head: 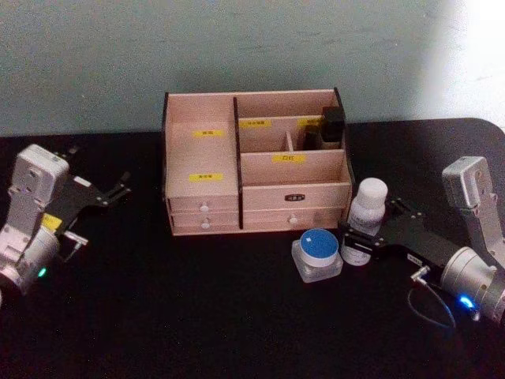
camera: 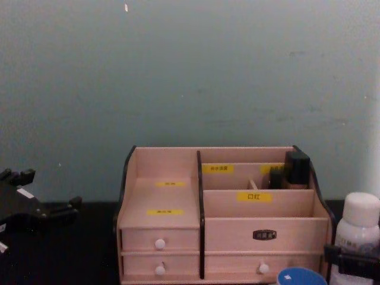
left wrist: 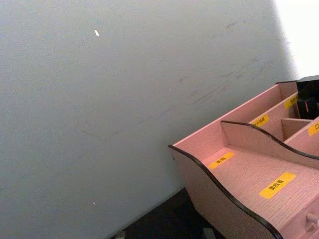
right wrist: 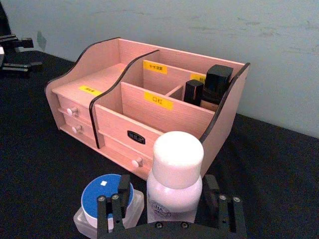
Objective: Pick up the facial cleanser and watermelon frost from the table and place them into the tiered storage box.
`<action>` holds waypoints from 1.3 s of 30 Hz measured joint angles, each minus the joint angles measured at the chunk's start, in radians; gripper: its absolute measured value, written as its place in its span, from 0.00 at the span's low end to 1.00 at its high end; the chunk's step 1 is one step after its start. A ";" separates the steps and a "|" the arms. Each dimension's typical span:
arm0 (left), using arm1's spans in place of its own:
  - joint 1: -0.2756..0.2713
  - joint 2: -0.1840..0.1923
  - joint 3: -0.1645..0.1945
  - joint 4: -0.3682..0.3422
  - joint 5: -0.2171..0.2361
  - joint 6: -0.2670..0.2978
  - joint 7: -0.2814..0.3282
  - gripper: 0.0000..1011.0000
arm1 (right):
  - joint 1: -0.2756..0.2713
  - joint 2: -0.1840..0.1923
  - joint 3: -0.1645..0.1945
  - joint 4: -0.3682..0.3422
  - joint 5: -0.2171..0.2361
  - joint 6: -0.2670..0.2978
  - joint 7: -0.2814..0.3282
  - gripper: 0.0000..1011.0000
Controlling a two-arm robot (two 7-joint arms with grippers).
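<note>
A white bottle with a white cap (head: 368, 204) (right wrist: 177, 159) (camera: 361, 219) stands on the black table, right of the tiered storage box (head: 205, 158) (right wrist: 109, 82) (camera: 166, 196) (left wrist: 239, 169). Beside it sits a squat clear jar with a blue lid (head: 317, 253) (right wrist: 104, 191) (camera: 300, 277). I cannot tell which one is the facial cleanser and which the watermelon frost. My right gripper (head: 369, 230) (right wrist: 169, 204) is open, one finger on each side of the bottle's lower body. My left gripper (head: 118, 188) (camera: 41, 193) rests open, far left of the box.
Dark cosmetic containers (head: 333, 126) (right wrist: 217, 84) (camera: 297, 166) stand in the box's back right compartment. The other compartments hold nothing. A grey-green wall rises close behind the box. The jar sits close to the right gripper's finger (right wrist: 113, 211).
</note>
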 joint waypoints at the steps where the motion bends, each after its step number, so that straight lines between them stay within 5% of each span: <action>1: 0.000 0.000 0.000 0.000 0.000 0.000 0.000 0.99 | 0.000 0.000 0.000 0.000 0.001 0.000 0.000 0.92; 14: 0.000 0.000 0.000 0.000 0.000 0.000 0.000 0.99 | -0.001 0.001 0.001 -0.001 0.004 -0.001 0.001 0.59; 27: 0.000 0.000 0.000 0.000 0.000 0.000 0.000 0.99 | -0.004 0.002 0.006 -0.007 0.005 0.000 0.004 0.58; 33: 0.000 0.000 0.000 0.000 0.000 0.000 0.000 0.99 | -0.020 0.017 0.030 -0.046 0.015 0.009 0.015 0.58; 39: 0.000 0.000 0.000 0.000 0.000 0.000 0.000 0.99 | -0.042 0.047 0.076 -0.131 0.071 0.067 0.029 0.58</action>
